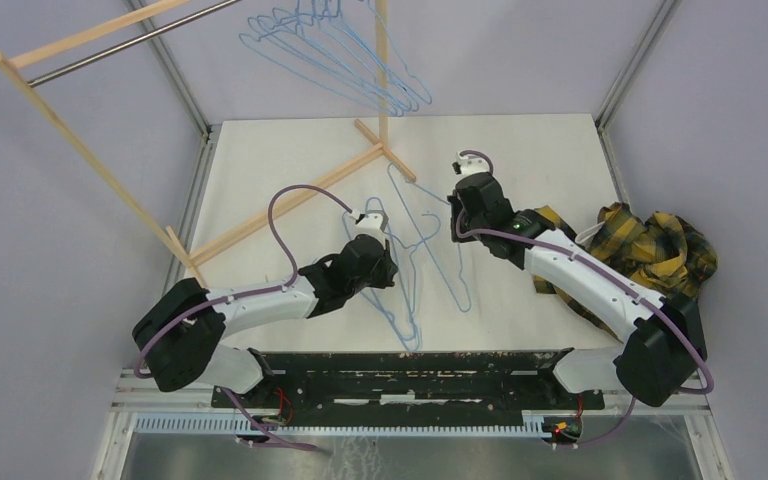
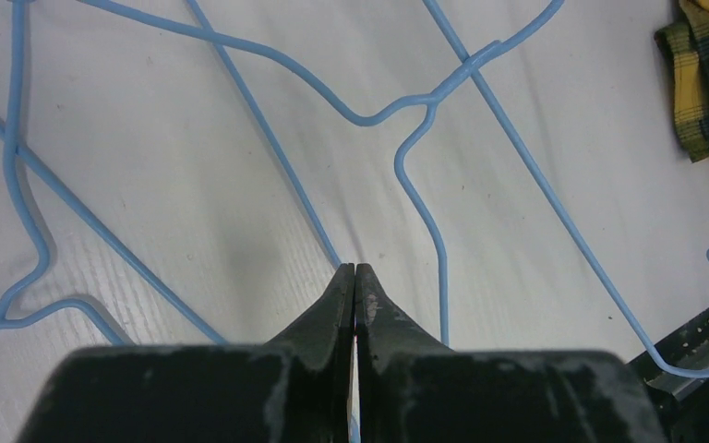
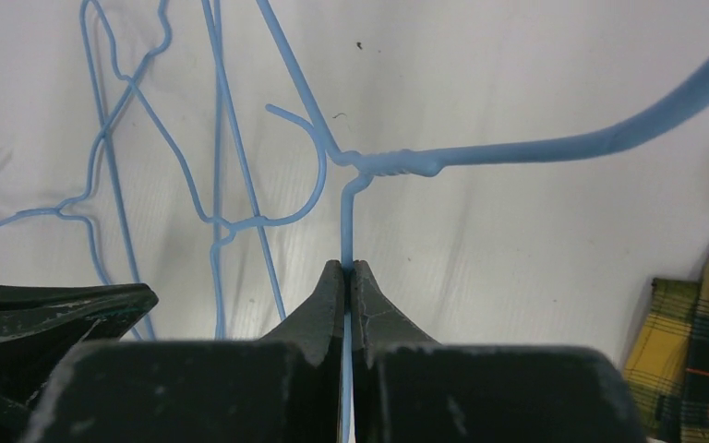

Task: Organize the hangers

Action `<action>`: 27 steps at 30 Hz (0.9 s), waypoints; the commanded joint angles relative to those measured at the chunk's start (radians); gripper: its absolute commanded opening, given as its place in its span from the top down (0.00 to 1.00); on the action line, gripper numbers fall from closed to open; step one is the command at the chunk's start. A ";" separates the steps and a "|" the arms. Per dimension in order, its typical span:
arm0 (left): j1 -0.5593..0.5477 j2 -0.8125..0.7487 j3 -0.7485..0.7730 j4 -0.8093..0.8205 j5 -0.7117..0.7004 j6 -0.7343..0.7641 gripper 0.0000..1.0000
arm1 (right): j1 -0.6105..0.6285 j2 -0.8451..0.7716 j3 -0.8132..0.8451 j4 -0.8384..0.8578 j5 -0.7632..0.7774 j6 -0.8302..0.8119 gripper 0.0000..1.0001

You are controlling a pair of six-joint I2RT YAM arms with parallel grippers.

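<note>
Where the right gripper [image 3: 352,268] clamps a hanger [image 3: 397,164], its shoulder runs off-frame.

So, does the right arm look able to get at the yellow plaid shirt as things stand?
Probably yes for reach: the plaid shirt lies right beside that arm's forearm, with nothing between. But the right gripper is shut on a blue wire hanger, which it would need to release first.

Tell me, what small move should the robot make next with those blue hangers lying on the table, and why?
Probably lift the right hand slowly. It is shut on one hanger near its twisted neck, while the left hand is empty above other hangers in the same overlapping pile, so a gentle lift should part them before going to the rack.
</note>
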 commanded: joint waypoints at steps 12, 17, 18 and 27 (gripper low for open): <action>-0.003 -0.079 0.000 -0.018 -0.023 0.025 0.94 | -0.002 -0.086 0.064 -0.044 0.474 -0.205 1.00; -0.002 -0.098 0.002 -0.034 -0.033 0.030 0.94 | -0.001 -0.118 0.071 -0.062 0.557 -0.236 1.00; -0.003 -0.100 0.007 -0.038 -0.034 0.033 0.94 | -0.002 -0.125 0.072 -0.062 0.573 -0.251 1.00; -0.003 -0.104 0.033 -0.051 -0.034 0.046 0.93 | -0.003 -0.240 0.143 -0.073 0.216 -0.232 0.99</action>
